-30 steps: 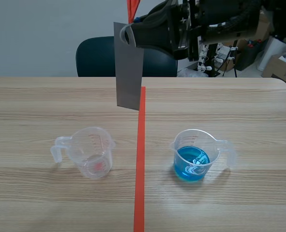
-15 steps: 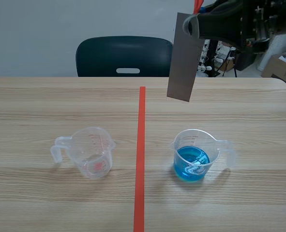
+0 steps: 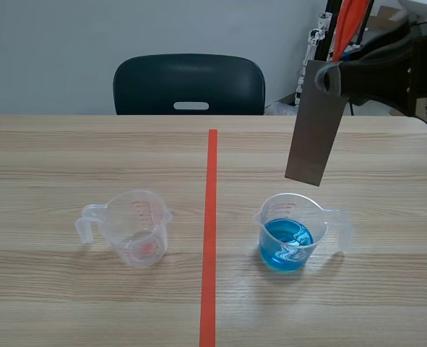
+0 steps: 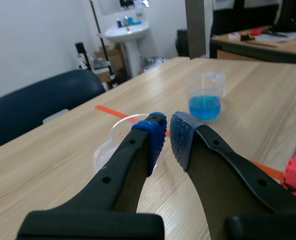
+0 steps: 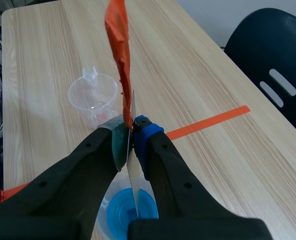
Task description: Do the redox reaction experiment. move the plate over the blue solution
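Wooden table (image 3: 90,152). Grey metal plate (image 3: 314,123), hanging near-upright above the measuring cup of blue solution (image 3: 292,231), top edge pinched between the pads of the right gripper (image 5: 132,131). Left gripper (image 4: 167,131): pads nearly together, holding nothing.

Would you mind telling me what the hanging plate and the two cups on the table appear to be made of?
The plate is probably thin metal, matte: flat, straight-edged, even dull grey. The blue-filled cup and the empty cup look like clear glossy plastic: see-through walls, moulded handles and spouts.
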`<state>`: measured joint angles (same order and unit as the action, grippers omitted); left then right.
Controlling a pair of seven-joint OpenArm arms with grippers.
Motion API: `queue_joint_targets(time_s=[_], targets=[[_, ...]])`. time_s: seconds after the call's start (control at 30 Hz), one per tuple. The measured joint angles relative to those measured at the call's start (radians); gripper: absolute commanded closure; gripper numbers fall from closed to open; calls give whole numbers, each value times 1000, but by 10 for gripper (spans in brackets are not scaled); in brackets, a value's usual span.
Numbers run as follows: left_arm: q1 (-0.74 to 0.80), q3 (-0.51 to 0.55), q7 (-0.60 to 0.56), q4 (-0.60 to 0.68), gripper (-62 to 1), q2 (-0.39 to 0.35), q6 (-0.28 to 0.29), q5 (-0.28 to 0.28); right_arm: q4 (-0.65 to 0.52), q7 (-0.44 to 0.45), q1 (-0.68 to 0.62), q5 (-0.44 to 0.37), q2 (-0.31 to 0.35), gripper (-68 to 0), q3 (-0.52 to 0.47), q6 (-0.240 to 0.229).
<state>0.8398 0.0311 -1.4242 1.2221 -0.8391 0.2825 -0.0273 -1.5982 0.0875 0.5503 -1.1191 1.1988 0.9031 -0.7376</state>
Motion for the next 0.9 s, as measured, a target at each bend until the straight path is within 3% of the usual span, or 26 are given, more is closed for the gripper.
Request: queue_joint_targets(time_s=[0.13, 0.2, 0.3, 0.47, 0.63, 0.77, 0.9], targets=[[2, 0, 173, 67, -51, -111, 20, 0, -24, 38, -38, 0, 34, -6, 0, 0], [2, 0, 209, 100, -40, -171, 60, 0, -29, 50, -57, 0, 45, -6, 0, 0], [2, 0, 244, 154, -40, -255, 71, -3, -35, 52, -79, 2, 56, -6, 0, 0], [-8, 0, 348, 247, -27, -349, 71, -106, -36, 97, -85, 7, 60, -6, 0, 0], [-53, 0, 537, 376, -27, -389, 87, -108, -35, 129, -85, 7, 84, -6, 0, 0], [-120, -5, 607, 459, -27, -388, 109, -123, -35, 129, -85, 7, 84, -6, 0, 0], [-239, -78, 726, 494, -27, -385, 109, -146, -35, 129, -85, 7, 84, -6, 0, 0]])
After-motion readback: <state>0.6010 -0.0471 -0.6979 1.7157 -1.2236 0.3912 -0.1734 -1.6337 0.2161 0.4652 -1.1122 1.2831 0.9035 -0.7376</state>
